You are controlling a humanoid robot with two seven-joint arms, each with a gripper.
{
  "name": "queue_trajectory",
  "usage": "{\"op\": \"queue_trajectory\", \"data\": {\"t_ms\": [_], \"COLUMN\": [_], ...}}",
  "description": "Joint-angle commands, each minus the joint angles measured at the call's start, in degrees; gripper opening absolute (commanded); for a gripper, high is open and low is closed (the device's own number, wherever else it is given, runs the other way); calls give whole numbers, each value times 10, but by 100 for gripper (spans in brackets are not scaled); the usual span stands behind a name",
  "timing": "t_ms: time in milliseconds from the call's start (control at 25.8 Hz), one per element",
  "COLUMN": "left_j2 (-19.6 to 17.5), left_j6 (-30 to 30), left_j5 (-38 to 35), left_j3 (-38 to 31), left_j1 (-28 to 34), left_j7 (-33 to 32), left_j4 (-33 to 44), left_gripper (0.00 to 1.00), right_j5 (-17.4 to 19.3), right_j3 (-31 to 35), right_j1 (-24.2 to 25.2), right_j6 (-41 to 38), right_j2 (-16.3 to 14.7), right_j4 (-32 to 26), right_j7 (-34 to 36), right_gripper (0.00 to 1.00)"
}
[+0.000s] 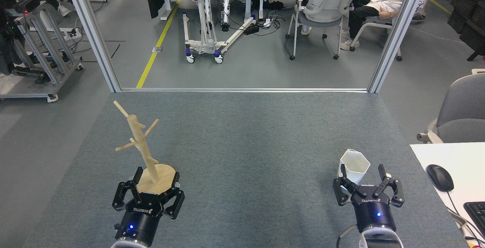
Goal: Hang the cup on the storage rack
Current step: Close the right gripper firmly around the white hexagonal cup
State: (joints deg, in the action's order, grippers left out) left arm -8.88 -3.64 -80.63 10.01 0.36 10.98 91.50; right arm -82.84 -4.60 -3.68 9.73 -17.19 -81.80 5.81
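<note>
Here the rack [146, 153] stands upright at the near left of the table [246, 145], and the cup [354, 167] sits upright at the near right, well apart, probably so each arm has its own thing to handle. The left end effector [156, 182] is spread wide, overlapping the near edge of the rack's disc base in view; contact is unclear. The right end effector [362, 176] is wide open just in front of the cup, its left finger overlapping the cup in view and its right finger off to the cup's right, gripping nothing.
</note>
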Motion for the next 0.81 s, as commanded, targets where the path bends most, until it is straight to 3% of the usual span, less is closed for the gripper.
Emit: {"op": "queue_trajectory", "data": {"t_ms": [0,271,774], "left_j2": [0,-2,-2], "left_j6": [1,1,2], "left_j5": [0,0,0], "left_j3": [0,0,1], "left_j1": [2,3,5], "left_j7": [0,0,0], "left_j4": [0,0,-1], "left_gripper": [100,100,100], "right_j5": [2,2,2], "right_j3": [-8,-30,-30], "right_j1": [-8,-58,-88], "right_j6": [-4,-30,-71], "right_j2": [-1,1,-21], "right_j4": [54,167,233], "right_j7": [1,2,24], "right_gripper": [100,99,99]}}
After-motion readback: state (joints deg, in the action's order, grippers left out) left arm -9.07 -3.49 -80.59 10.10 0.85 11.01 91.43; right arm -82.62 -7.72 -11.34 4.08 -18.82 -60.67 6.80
